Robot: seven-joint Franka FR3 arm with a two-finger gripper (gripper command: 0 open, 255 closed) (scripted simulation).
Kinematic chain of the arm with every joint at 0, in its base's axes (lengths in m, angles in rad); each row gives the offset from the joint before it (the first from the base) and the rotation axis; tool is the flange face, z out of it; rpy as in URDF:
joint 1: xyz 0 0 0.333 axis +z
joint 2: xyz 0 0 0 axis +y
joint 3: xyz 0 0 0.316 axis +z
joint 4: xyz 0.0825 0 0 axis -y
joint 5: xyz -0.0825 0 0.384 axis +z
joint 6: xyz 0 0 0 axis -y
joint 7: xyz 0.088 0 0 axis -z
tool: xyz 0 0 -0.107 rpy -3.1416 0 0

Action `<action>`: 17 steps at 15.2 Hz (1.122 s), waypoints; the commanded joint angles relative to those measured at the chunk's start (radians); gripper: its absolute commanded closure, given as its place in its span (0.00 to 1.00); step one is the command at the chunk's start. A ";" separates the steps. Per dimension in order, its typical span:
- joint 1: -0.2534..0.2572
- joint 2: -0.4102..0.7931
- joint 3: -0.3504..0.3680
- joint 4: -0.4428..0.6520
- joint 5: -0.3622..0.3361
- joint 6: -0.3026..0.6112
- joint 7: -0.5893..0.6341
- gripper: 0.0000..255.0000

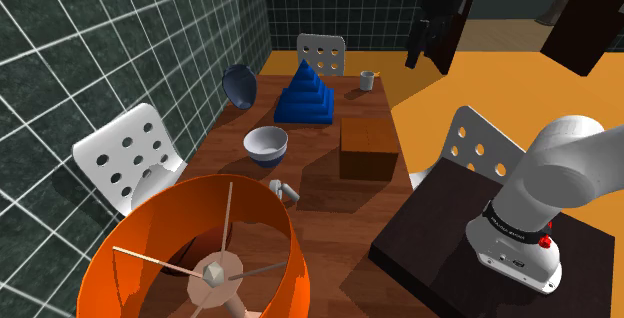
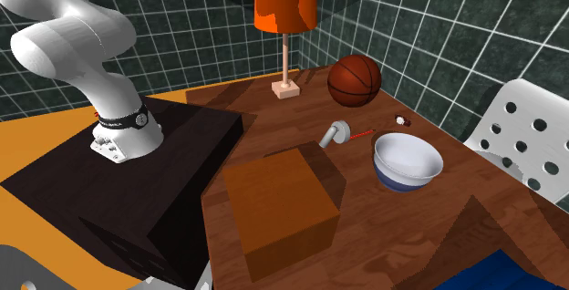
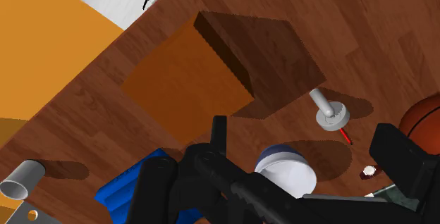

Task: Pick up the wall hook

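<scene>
Gripper (image 3: 303, 127) wide open, empty; drop it centred over the grey wall hook (image 3: 328, 111) beside the brown box (image 3: 190, 75), fingers straddling its stem.

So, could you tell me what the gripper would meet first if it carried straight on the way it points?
Probably the brown box or the table right beside it, not the white bowl seen between the fingers of the open gripper; the wall hook lies beside the bowl. Depth is unclear.
</scene>
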 commanded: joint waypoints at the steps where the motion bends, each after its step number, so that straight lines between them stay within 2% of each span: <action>1: 0.000 0.000 0.000 0.000 0.000 0.000 0.000 0.00; 9: 0.037 0.224 0.075 -0.021 -0.006 0.214 -0.008 0.00; 17: 0.060 0.493 0.150 0.030 -0.051 0.397 0.006 0.00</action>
